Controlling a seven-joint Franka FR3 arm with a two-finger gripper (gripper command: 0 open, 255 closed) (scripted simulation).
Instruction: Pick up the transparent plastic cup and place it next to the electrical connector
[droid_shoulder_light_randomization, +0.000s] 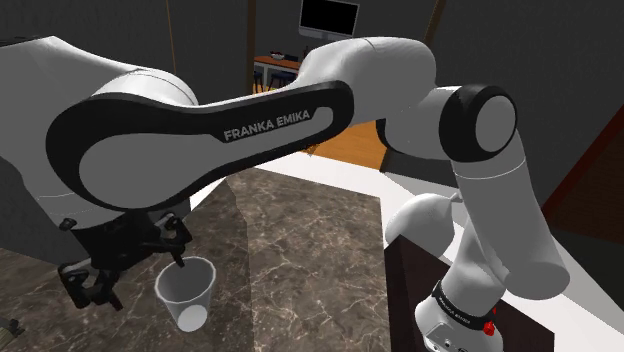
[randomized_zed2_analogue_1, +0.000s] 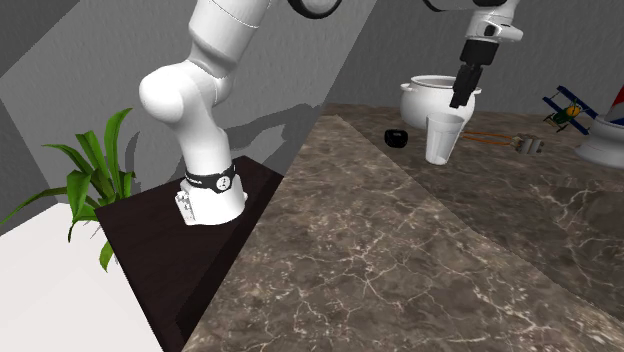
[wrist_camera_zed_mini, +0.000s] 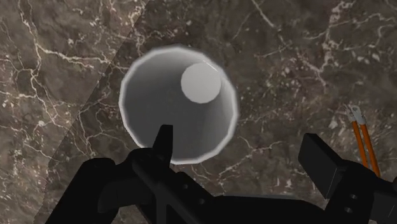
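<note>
the gripper (wrist_camera_zed_mini: 240, 145) hangs just above the clear cup (wrist_camera_zed_mini: 178, 105), fingers apart, one over its rim and the other well outside it, clasping nothing. the cup stands upright on the marble countertop (randomized_zed2_analogue_1: 400, 260), far from the stand-side edge. beyond it lies the connector (randomized_zed2_analogue_1: 526, 144) with its orange cable. i judge grasp, lift and placing are all left.

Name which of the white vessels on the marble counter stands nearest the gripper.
The plain white tapered cup, upright directly beneath the black gripper. The white two-handled pot sits farther off, behind it.
</note>
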